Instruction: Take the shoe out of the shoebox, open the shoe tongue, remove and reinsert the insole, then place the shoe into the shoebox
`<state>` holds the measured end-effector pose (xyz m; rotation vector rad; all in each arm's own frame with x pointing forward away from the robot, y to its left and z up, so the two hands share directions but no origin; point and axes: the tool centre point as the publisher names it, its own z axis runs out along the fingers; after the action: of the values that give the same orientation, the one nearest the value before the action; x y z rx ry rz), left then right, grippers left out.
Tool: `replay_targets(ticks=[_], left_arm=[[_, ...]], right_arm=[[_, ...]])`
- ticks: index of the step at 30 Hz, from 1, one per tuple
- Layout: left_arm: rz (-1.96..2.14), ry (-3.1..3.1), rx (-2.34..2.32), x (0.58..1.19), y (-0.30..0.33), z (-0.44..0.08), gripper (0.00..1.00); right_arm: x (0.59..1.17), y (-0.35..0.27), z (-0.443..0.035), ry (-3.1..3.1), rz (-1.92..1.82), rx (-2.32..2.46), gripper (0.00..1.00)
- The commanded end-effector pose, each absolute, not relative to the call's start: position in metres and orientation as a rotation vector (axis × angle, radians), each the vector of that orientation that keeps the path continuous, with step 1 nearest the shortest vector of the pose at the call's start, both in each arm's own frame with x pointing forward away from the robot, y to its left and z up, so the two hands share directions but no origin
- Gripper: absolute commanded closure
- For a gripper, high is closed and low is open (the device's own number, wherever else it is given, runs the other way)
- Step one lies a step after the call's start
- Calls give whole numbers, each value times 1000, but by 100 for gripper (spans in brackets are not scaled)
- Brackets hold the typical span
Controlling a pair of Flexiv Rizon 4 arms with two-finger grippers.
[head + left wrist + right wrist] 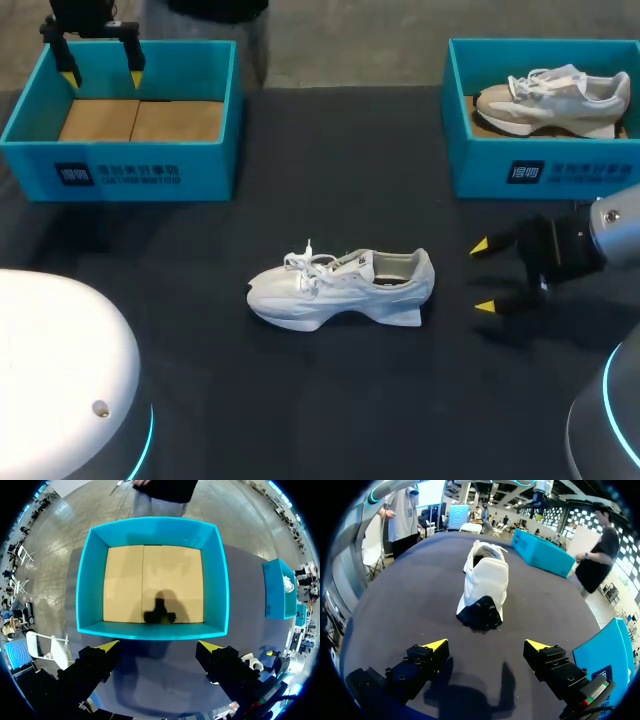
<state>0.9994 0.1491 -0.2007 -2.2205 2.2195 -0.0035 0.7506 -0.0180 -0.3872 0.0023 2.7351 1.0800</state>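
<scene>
While shoe (340, 288) lies mid-table, right pincer (481, 276) wide, empty, near its heel, left pincer (103, 77) likewise above shoebox (120, 172)

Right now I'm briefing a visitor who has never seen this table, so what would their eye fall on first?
The white lace-up sneaker standing alone mid-table, with the right arm's yellow-tipped fingers open just behind its heel. Then the two bright teal cardboard shoeboxes at the far edge: the left shoebox empty under the left arm's fingers, the right shoebox holding a beige sneaker.
</scene>
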Motion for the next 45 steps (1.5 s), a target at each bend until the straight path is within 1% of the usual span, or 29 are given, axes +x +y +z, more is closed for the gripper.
replay_targets(ticks=[1, 25, 45], left_arm=[[-2, 2220, -2221, 999, 149, -200, 0], [-2, 2220, -2221, 999, 149, -200, 0], [-2, 2220, -2221, 999, 149, -200, 0]], right_arm=[[752, -10, -389, 2726, 1107, 29, 0], [762, 53, -393, 2769, 1151, 32, 0], [754, 95, -419, 2745, 1242, 63, 0]])
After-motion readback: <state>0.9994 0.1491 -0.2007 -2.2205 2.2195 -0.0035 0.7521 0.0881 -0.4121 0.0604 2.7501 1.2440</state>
